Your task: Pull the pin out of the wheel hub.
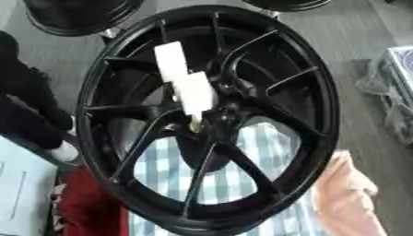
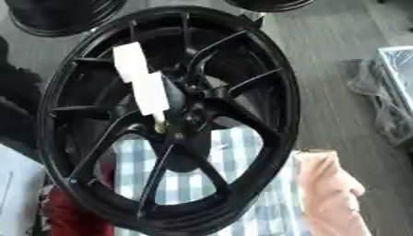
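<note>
A large black spoked wheel hub stands tilted and fills most of both views. A white pin made of two blocky white sections sticks out of the hub, slanting up and to the left. Its yellowish tip sits in a small bolt hole beside the centre bore. A person's dark-clothed legs show behind the rim's left side, apart from the pin. My hands show in no view.
Blue-and-white checked cloth lies under the wheel, with red cloth at lower left and peach cloth at lower right. More black rims stand behind. A plastic-wrapped item lies on the grey floor at right.
</note>
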